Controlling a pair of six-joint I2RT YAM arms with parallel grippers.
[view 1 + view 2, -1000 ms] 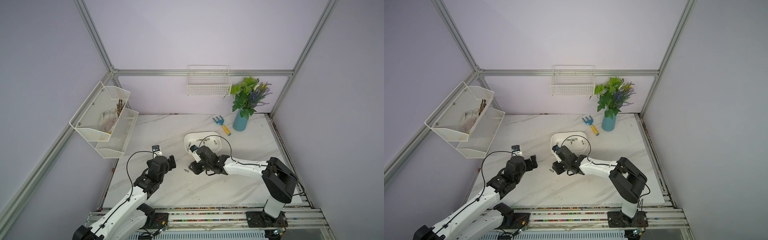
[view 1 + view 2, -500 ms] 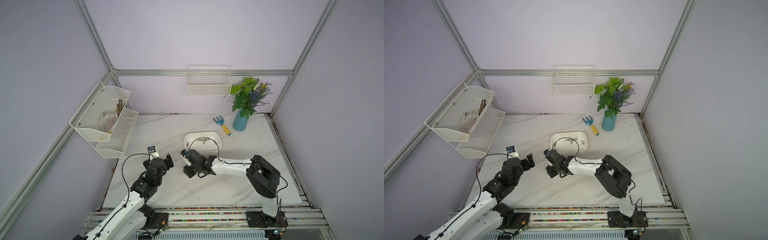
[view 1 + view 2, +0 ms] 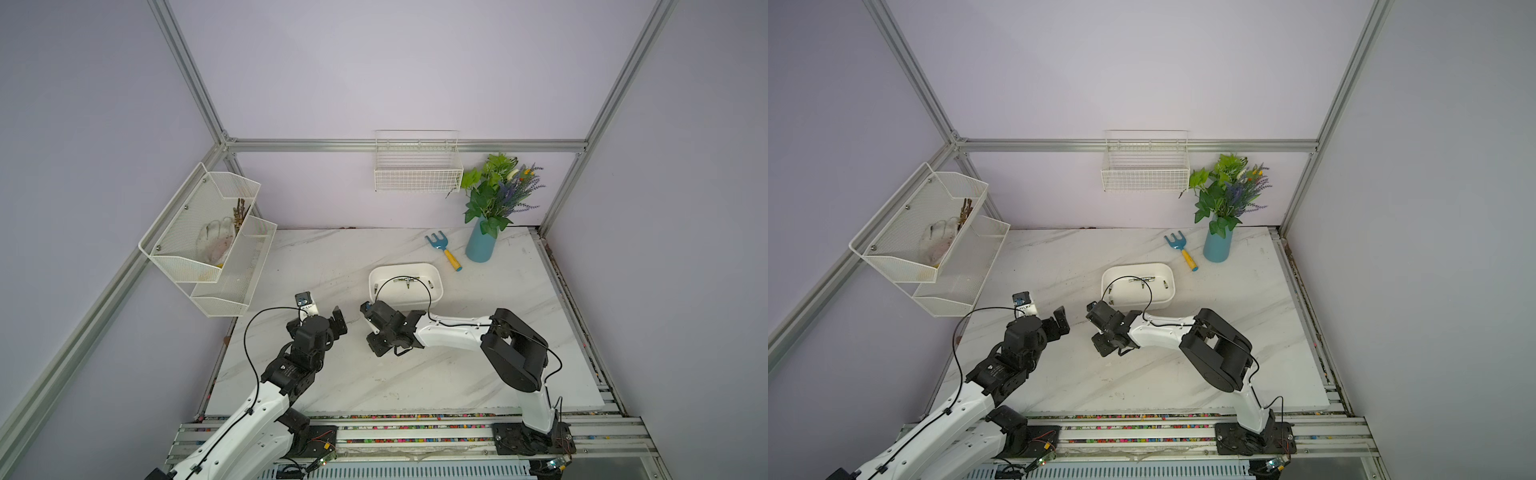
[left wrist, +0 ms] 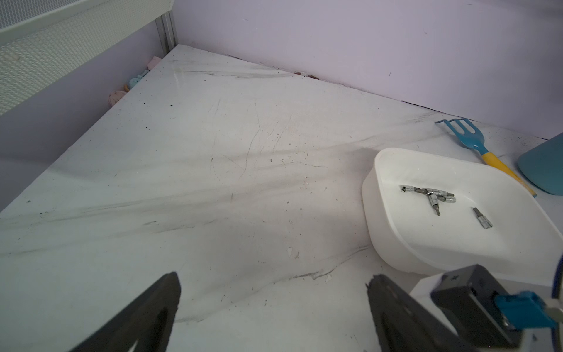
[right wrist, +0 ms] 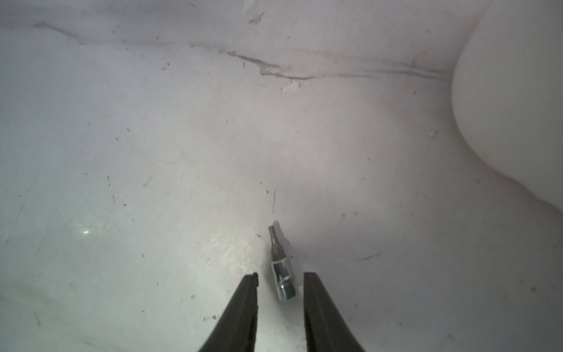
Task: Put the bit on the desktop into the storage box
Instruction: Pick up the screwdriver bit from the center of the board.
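Observation:
The bit (image 5: pixel 281 271), a short silver socket bit, lies on the white marble desktop between the fingertips of my right gripper (image 5: pixel 280 279). The jaws stand narrowly open with a small gap on each side of it. In both top views the right gripper (image 3: pixel 374 332) (image 3: pixel 1102 330) points down at the desktop and hides the bit. The storage box (image 3: pixel 436 278) (image 3: pixel 1170 282) (image 4: pixel 374 195), a shallow white tub, sits just behind it and holds several silver bits (image 4: pixel 426 192). My left gripper (image 4: pixel 274 283) (image 3: pixel 334 324) hovers wide open and empty to the left.
A blue hand rake with a yellow handle (image 3: pixel 442 251) and a blue vase of plants (image 3: pixel 481 245) stand behind the box. White mesh baskets (image 3: pixel 208 237) hang on the left wall, a wire basket (image 3: pixel 417 166) on the back wall. The right arm's black cable (image 3: pixel 415 282) arcs over the box.
The right gripper has come down to the spot where the bit lies and its jaws have narrowed around it. The left arm has drawn back slightly, still wide open.

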